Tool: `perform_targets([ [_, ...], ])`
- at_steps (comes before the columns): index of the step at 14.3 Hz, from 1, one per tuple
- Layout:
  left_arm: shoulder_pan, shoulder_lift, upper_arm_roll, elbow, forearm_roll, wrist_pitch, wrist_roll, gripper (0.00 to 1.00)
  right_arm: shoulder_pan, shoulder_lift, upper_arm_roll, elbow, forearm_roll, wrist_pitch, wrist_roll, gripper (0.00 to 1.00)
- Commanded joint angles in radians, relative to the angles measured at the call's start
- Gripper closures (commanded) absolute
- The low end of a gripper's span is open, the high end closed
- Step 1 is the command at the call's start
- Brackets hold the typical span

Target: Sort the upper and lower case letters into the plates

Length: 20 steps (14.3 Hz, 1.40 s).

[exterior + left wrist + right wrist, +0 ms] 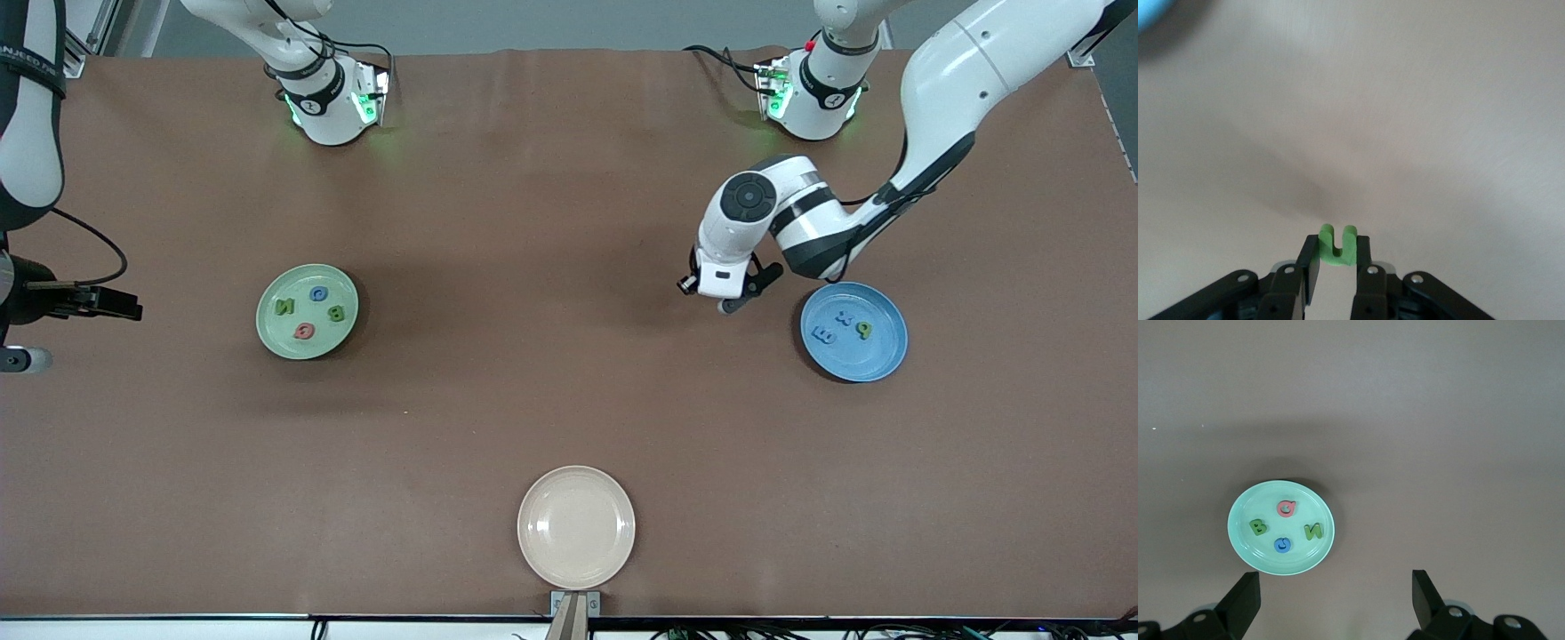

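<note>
Small chunky green plastic letter u — pinched in left gripper, over bare table beside the round bright blue plate holding m, x, p. Step: last lowercase carry; next needs a shift over blue plate, then release. Pale green plate: 4 capitals. Right gripper waits high up, off to one side of it, jaws apart, empty.

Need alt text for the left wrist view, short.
The left gripper is shut on a small green u, pinched between its two black fingers above bare brown table. A blurred sliver of the blue plate shows at one corner of the view.
</note>
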Motion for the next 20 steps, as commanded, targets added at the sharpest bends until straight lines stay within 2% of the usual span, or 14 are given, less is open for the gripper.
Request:
perform_targets([
  [1, 0.13, -0.021, -0.057, 0.022, -0.004, -0.055, 0.197, 0.88, -0.012, 0.006, 0.018, 0.03, 0.0, -0.016, -0.007, 0.0],
  [5, 0.286, -0.017, -0.059, 0.03, 0.008, -0.084, 0.473, 0.88, 0.0, 0.014, 0.021, 0.079, -0.009, -0.044, -0.005, 0.0],
  [7, 0.336, -0.011, -0.033, 0.047, 0.016, -0.084, 0.617, 0.88, -0.005, 0.014, 0.021, 0.096, -0.003, -0.042, -0.004, 0.0],
  [9, 0.344, -0.011, 0.032, 0.077, 0.016, -0.084, 0.757, 0.88, 0.001, 0.014, 0.021, 0.098, 0.026, -0.056, 0.015, 0.0],
  [11, 0.347, -0.011, 0.064, 0.091, 0.016, -0.084, 0.835, 0.87, 0.0, 0.014, 0.022, 0.099, 0.034, -0.114, 0.027, 0.0],
  [16, 0.335, 0.034, 0.116, 0.142, 0.079, -0.077, 0.866, 0.87, -0.009, -0.005, 0.019, 0.079, 0.092, -0.143, 0.029, 0.0],
  [20, 0.292, 0.063, 0.162, 0.173, 0.1, -0.067, 0.877, 0.87, 0.0, -0.083, 0.021, 0.009, 0.091, -0.121, 0.082, 0.0],
])
